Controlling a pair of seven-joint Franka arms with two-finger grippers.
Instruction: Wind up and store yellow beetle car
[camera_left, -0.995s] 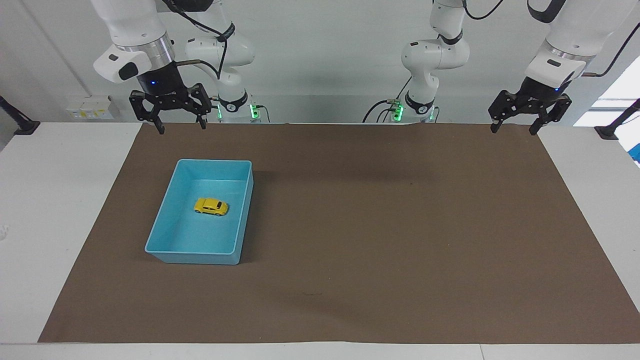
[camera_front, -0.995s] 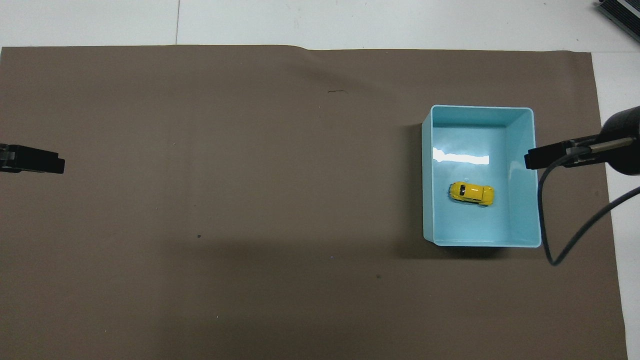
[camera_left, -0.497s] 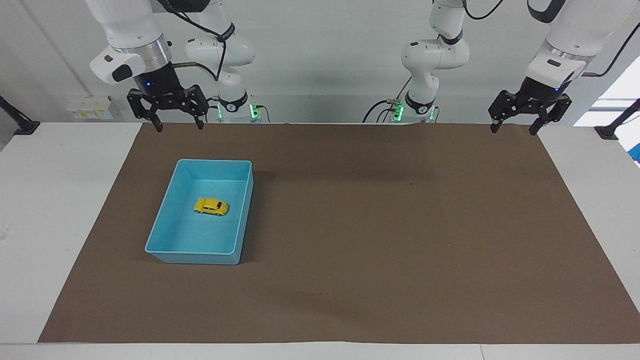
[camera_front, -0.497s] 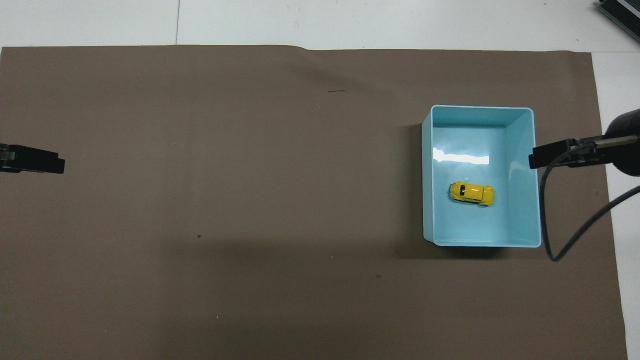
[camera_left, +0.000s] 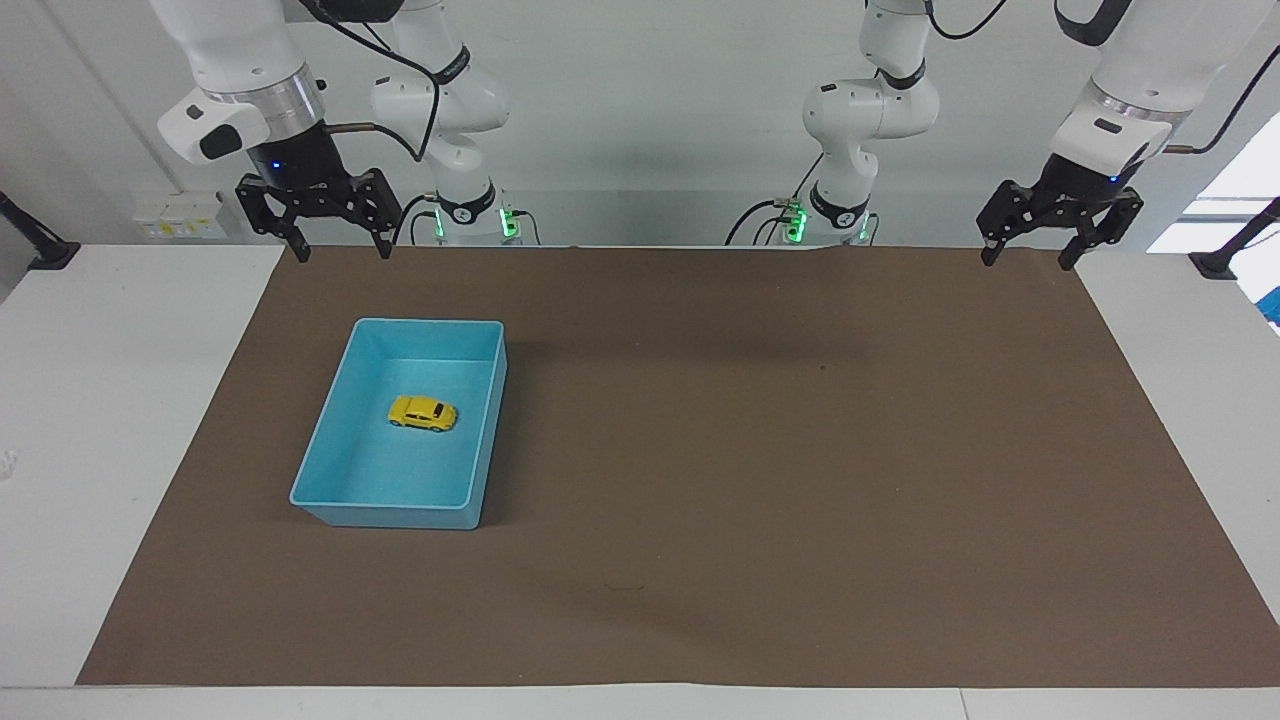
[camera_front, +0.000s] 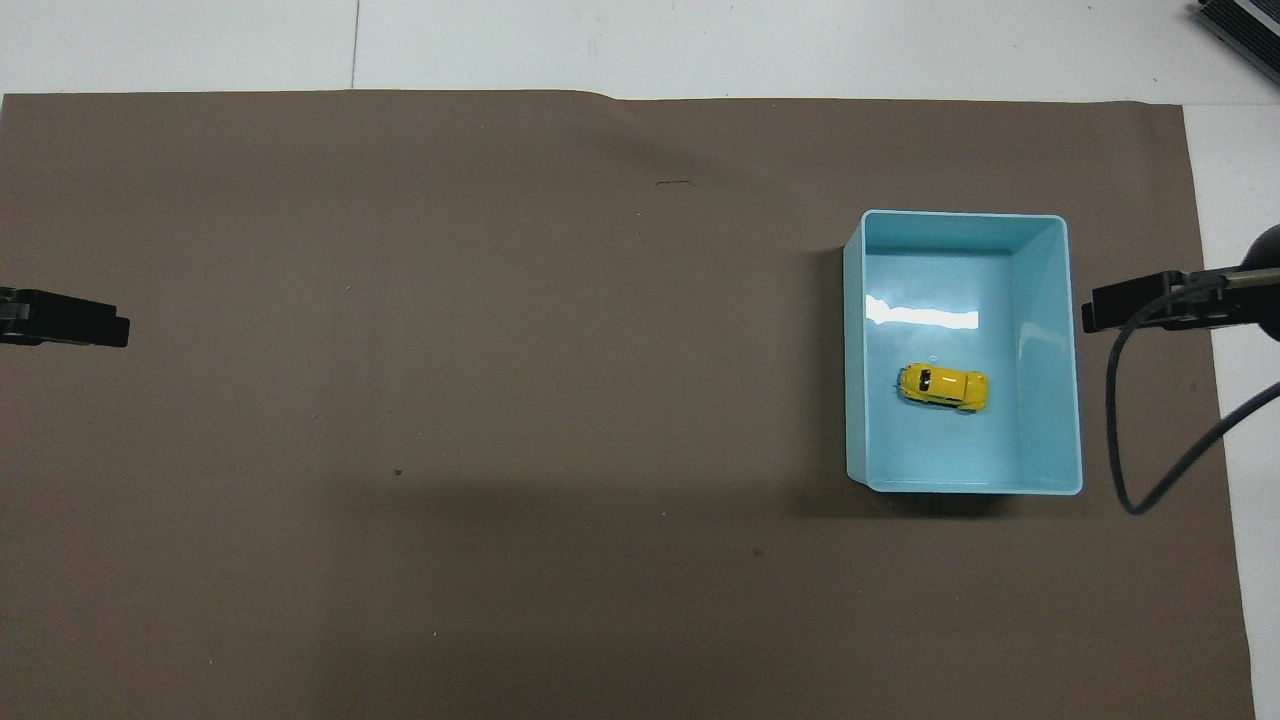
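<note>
We can read no brand, label or lettering on anything here. The tiny bright-yellow beetle-shaped toy car (camera_left: 423, 412) sits on its wheels on the floor of the light-blue rectangular plastic bin (camera_left: 493, 400), near the middle and clear of all four walls. The bin rests on the brown paper mat (camera_left: 760, 450) toward the right arm's end of the table, with a strip of mat between it and the mat's edge there. The mat covers most of the white table (camera_left: 110, 400), and the wide stretch toward the left arm's end lies bare.

Our right gripper (camera_left: 340, 247) hangs over the mat's right end, beside the bin, fingers spread wide and holding nothing. Our left gripper (camera_left: 1028, 258) hangs about midway along the mat's left end, likewise spread wide and holding nothing.
</note>
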